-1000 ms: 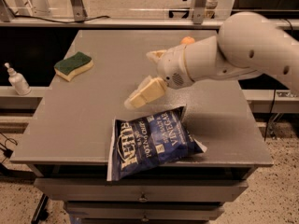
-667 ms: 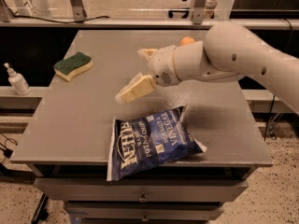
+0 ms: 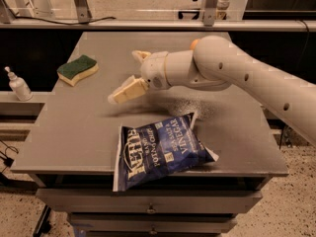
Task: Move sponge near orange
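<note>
- The hand [image 3: 124,76] hangs low over the middle of the grey counter [image 3: 74,127], turned toward the left side; its two pale fingers [image 3: 127,90] stand clearly apart, one pointing down and left, the other shorter to see and pointing up behind it; nothing is between them.
- The white arm [image 3: 256,83] comes in from the right edge and crosses the counter at a slant; its thick rounded joint sits above the far right part of the top.
- The sponge [image 3: 77,69] lies flat near the far left corner of the counter, green scrub side up and pale yellow foam under it; it is left of the hand and apart from it, not touched by any finger.
- The orange [image 3: 194,44] shows only as a small orange bit at the upper edge of the arm's joint, on the far side of the counter; the rest is hidden behind the arm; it is well apart from the sponge, with the hand and the arm between them.
- A blue chip bag [image 3: 160,149] with white lettering lies flat at the near edge of the counter, below the hand and not touching it; one corner reaches over the front edge.
- A small white bottle [image 3: 19,85] stands upright on a lower ledge just beside the left side of the counter.
- Under the counter top there are grey drawers [image 3: 148,209] with small handles.
</note>
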Controlling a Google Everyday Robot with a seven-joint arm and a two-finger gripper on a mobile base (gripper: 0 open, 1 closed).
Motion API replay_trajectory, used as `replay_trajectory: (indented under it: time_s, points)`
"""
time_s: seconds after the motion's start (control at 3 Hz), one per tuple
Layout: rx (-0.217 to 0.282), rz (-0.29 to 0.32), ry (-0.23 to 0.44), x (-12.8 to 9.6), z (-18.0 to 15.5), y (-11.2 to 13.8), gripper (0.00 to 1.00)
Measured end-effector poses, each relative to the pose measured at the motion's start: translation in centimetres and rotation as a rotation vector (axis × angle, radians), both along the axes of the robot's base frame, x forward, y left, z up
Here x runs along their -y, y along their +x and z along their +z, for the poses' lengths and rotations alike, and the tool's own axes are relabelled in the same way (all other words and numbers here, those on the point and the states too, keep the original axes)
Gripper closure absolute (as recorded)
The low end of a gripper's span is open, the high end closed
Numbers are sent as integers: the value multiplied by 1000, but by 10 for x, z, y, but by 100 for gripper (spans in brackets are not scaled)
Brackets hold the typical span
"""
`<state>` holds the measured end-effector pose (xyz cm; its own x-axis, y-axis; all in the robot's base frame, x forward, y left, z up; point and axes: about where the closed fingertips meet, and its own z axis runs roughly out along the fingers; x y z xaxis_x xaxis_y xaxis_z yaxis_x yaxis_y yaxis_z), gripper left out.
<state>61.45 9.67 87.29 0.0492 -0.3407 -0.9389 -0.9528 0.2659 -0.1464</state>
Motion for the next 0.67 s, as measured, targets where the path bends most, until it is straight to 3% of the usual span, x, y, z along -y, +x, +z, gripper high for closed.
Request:
replay_trajectory:
  time_s: [0.67]
  points:
    - [12, -8, 40, -33, -17, 34, 0]
